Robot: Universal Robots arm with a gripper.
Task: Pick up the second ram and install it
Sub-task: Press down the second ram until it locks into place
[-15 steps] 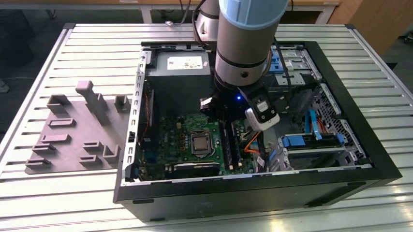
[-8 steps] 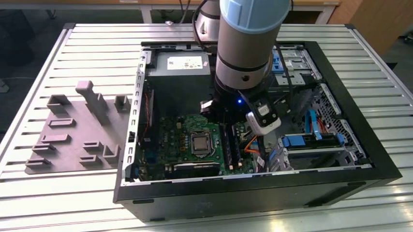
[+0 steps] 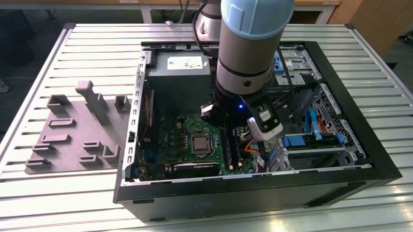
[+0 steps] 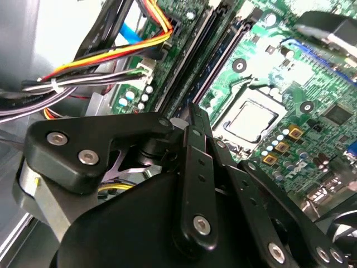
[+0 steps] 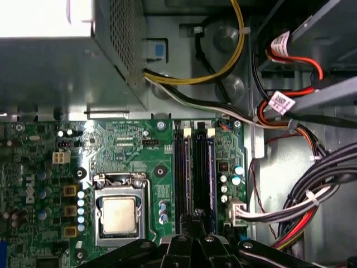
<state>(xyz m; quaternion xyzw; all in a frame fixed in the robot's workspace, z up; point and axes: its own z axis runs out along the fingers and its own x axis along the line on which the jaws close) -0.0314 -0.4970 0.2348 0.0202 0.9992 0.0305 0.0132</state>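
My gripper [image 5: 195,220] hangs inside the open computer case, low over the motherboard's memory slots [image 5: 195,167]. Its black fingers [image 4: 192,145] come together to a narrow tip, and I see nothing long sticking out from between them. Under the tip run two long dark slots side by side with pale clips at their far ends. Dark strips the length of the slots lie in them, beside the processor socket [image 5: 118,215]. I cannot tell which of these is the second ram. In the exterior view the arm [image 3: 248,58] reaches down over the same slots [image 3: 231,147].
A grey moulded tray [image 3: 77,130] with upright blocks lies on the slatted table at the exterior view's left, outside the case. Cable bundles [image 5: 312,195] crowd one side of the slots. The power supply box [image 5: 56,72] and the case walls [image 3: 258,188] close in around the board.
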